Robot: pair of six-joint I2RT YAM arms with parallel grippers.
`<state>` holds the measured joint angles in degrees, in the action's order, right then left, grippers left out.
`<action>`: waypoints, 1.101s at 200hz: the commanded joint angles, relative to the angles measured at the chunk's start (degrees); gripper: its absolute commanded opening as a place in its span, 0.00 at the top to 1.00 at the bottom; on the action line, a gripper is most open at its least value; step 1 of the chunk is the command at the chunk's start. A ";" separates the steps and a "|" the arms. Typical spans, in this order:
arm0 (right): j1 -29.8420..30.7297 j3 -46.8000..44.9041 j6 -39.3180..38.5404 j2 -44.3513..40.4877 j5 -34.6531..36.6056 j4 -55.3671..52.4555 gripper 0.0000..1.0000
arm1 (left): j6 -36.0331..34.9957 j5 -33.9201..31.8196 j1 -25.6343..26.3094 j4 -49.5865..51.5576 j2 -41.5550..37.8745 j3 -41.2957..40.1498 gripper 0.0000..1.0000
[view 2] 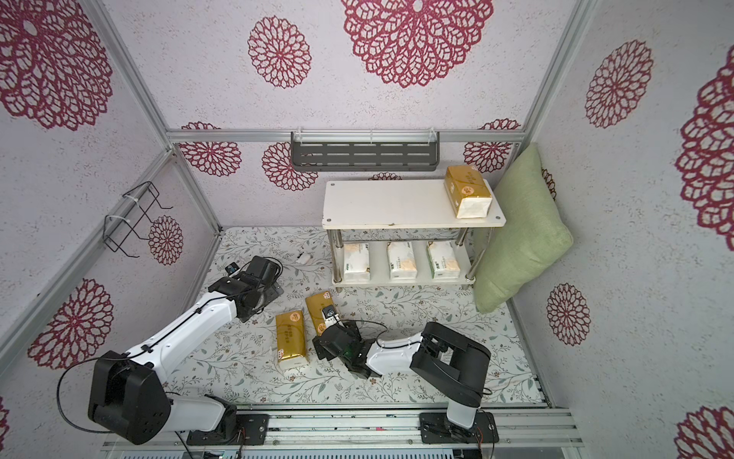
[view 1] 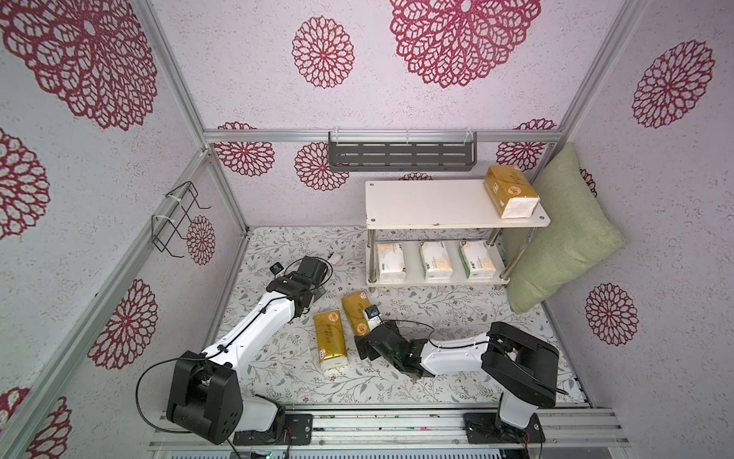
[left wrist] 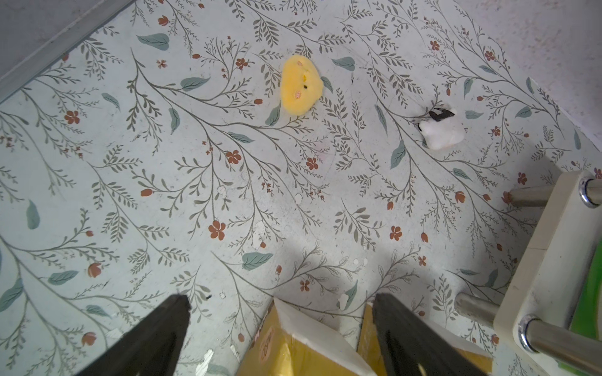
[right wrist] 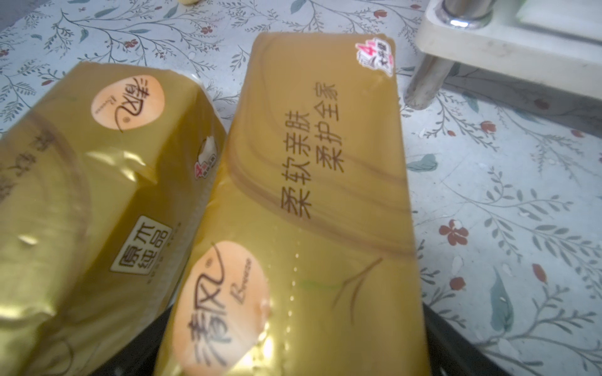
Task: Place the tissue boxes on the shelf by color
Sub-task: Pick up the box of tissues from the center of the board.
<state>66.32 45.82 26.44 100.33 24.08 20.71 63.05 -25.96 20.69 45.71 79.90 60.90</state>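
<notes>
shelf (view 1: 429, 204) sits at the back right of the desk (view 1: 437, 369); green pillow (view 1: 556, 242) just beside its right end; top board: shelved gold pack (view 1: 510, 192) at the right end, white end facing front; lower board: left white pack (view 1: 391, 262), middle white pack (view 1: 435, 260), right white pack (view 1: 476, 259) in a row with gaps between; two more gold ones on the desk in front of the shelf's left corner; angled gold pack (right wrist: 309, 179) lies flat, far end near the shelf's front-left leg; loose gold pack (right wrist: 97, 195) just beside it on the left, seems to touch it along one edge in the right wrist view; right claw (right wrist: 293, 315) is down at the near end of the angled gold pack, one black finger on each side; can't tell whether they squeeze it or only bracket it; left claw (left wrist: 280, 297) spread wide and empty, above the desk left of the shelf; small yellow plush (left wrist: 301, 86) and white scrap (left wrist: 441, 130) lie on the desk ahead of it
</notes>
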 commanded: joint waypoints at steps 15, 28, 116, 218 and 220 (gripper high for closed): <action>-0.14 -0.19 -2.04 1.57 1.98 4.23 0.01 | -0.20 0.65 -0.65 -1.19 1.05 -0.26 0.05; -0.09 0.18 -2.35 2.11 2.11 4.36 0.01 | -0.18 0.66 -0.60 -1.17 0.95 -0.27 0.05; -0.54 -0.59 -3.06 2.76 2.72 7.92 0.11 | 0.03 0.90 -0.64 -1.43 0.96 -1.14 0.05; -0.58 -1.29 -6.92 -11.31 0.59 -1.70 0.19 | -1.47 -0.39 -1.99 -1.68 0.78 -0.66 0.04; -0.58 -1.27 -7.03 -11.72 0.44 -1.90 0.19 | -1.55 -0.41 -2.06 -1.75 0.78 -0.62 0.04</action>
<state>65.95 43.66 22.02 94.94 24.93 19.81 62.72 -25.19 19.86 44.60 80.36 60.05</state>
